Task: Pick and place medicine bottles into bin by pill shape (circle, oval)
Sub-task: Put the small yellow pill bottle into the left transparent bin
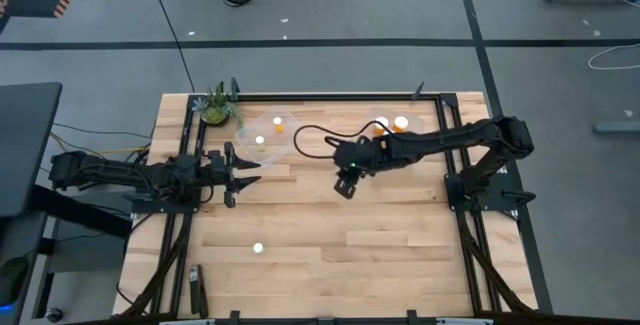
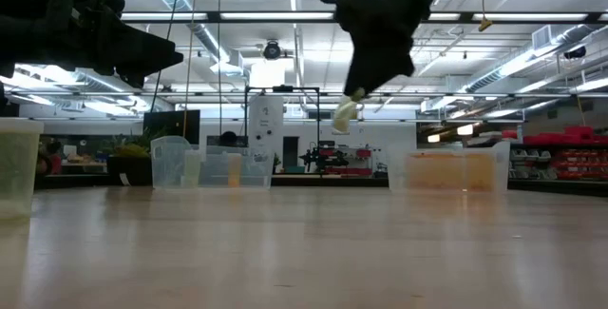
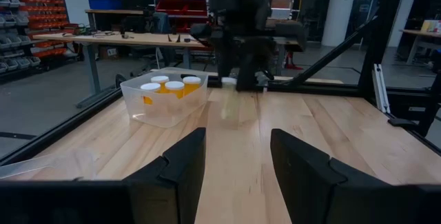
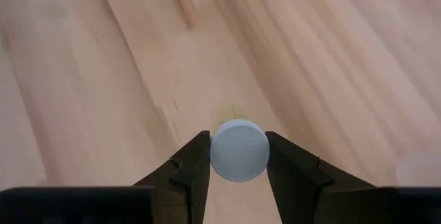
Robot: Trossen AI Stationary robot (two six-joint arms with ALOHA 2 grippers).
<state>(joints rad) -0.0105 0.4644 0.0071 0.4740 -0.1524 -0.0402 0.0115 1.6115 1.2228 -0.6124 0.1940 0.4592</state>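
From above, you are seeing the right gripper [image 1: 345,180] hanging over the middle of the wooden table [image 1: 330,250], its arm reaching in from the right side, while the left gripper [image 1: 240,172] is waiting near the left edge with its fingers spread and nothing between them. One medicine bottle [image 1: 258,248] is standing alone on the boards toward the near edge, others are sitting in the left clear tub [image 1: 262,135] by the small plant [image 1: 216,108], and more are sitting in the right clear tub [image 1: 392,125] at the far side. At table height, you are looking at the right gripper [image 2: 366,86] raised well off the surface, with a pale held bottle [image 2: 344,115] hanging tilted below it. Through the left wrist camera, the left fingers [image 3: 176,165] are standing apart over bare wood, and four capped bottles are showing in the right tub [image 3: 165,100] (white caps up). Through the right wrist camera, the right gripper [image 4: 238,156] is clamping the held bottle's white cap [image 4: 238,150] from both sides.
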